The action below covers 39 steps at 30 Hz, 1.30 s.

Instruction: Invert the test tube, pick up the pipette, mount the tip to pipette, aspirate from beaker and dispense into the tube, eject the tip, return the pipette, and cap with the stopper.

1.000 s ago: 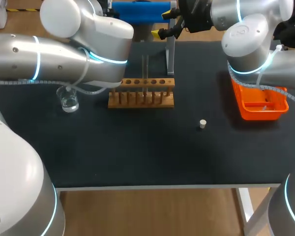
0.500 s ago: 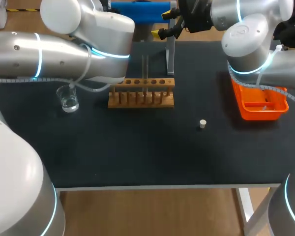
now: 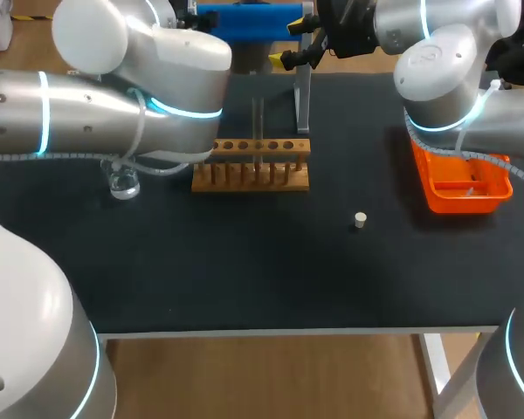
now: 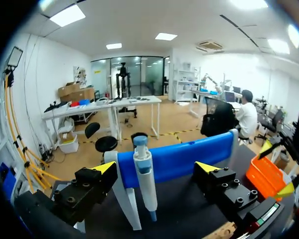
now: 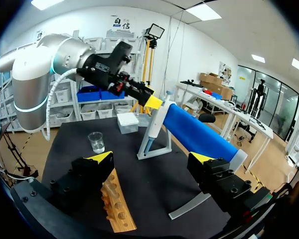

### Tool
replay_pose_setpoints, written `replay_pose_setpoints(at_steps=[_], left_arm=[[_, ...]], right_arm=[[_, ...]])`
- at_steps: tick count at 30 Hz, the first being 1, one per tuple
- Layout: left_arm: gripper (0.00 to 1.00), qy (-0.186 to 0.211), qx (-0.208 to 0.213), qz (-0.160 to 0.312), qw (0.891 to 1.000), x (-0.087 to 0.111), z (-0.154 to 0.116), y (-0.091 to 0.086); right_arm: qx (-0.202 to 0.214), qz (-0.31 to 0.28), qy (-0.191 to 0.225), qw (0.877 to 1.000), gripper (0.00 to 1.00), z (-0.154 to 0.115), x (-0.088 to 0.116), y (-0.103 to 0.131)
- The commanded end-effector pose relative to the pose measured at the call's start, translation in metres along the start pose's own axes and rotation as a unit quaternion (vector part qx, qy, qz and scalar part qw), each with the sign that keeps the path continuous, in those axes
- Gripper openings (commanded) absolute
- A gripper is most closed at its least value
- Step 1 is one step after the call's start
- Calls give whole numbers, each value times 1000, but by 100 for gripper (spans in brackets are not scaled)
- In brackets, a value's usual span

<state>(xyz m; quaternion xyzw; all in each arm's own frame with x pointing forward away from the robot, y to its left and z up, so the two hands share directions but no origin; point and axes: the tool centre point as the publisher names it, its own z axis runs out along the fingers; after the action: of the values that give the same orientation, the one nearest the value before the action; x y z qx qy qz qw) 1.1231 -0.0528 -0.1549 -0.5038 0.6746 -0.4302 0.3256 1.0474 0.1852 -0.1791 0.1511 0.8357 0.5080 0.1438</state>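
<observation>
The left claw [image 4: 156, 168] is spread wide. The white pipette with a blue cap [image 4: 142, 172] hangs on its white stand [image 3: 302, 100], just ahead between the fingers, untouched. The right claw [image 5: 152, 158] gapes wide too, holding nothing. The clear glass test tube [image 3: 257, 131] stands in the wooden rack [image 3: 251, 175], upper middle of the head view.

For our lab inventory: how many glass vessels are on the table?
2: a beaker left of the wooden rack, a test tube upright in it. The left arm may hide others.
</observation>
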Motion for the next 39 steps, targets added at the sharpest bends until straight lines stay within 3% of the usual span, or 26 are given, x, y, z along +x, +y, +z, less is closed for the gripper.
replay_pose_setpoints(at_steps=[1, 5, 9, 12, 30, 39], left_arm=[[100, 88, 24, 25, 996, -8, -36, 6], [100, 165, 44, 64, 983, 0, -52, 8], [100, 245, 71, 106, 961, 8, -64, 13], [100, 277, 76, 129, 949, 13, -69, 19], [100, 410, 94, 209, 883, 42, -85, 38], [100, 440, 79, 220, 867, 57, -83, 55]], right_arm=[[1, 0, 1, 1000, 100, -1, 0, 0], [1, 0, 1, 1000, 100, -1, 0, 0], [1, 0, 1, 1000, 100, -1, 0, 0], [1, 0, 1, 1000, 100, -1, 0, 0], [1, 0, 1, 1000, 100, -1, 0, 0], [1, 0, 1, 1000, 100, -1, 0, 0]])
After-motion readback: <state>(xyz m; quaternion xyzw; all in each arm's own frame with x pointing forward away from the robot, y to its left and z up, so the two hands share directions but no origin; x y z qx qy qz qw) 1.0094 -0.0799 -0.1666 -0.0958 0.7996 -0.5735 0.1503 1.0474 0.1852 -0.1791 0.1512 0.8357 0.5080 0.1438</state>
